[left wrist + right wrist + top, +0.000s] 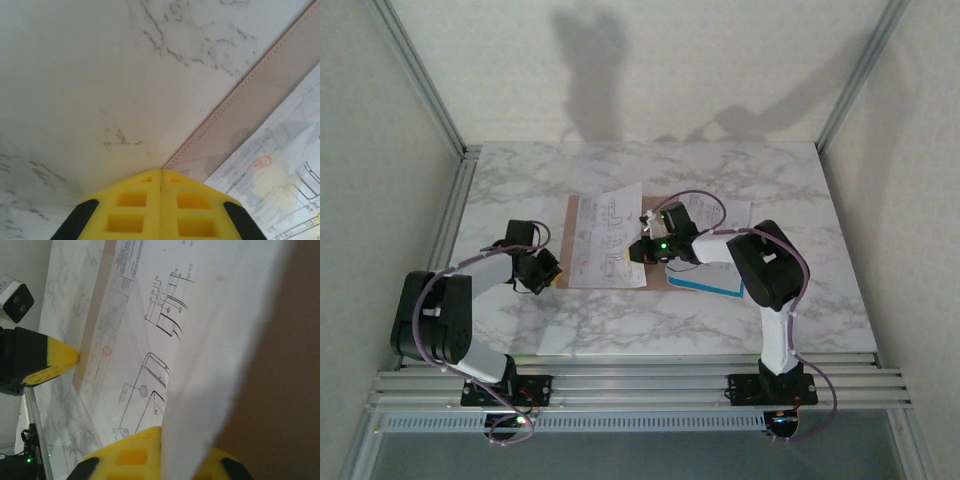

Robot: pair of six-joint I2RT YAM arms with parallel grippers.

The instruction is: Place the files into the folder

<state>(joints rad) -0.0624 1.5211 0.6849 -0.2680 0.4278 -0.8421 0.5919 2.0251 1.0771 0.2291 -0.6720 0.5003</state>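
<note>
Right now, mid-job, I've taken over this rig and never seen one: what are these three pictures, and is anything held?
A robot's left arm and right arm stand at the near edge of a marble table. The wide picture looks down from above; the other two come from wrist cameras. A folder lies flat with a printed sheet on it; a blue-edged sheet lies to its right. The left end effector is shut, empty, its tip at the folder's edge. The right end effector is shut on white paper, possibly that sheet's edge.

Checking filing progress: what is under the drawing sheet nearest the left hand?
The pinkish folder; its stitched edge shows beside the sheet. Whether more sheets lie beneath is hidden.
</note>
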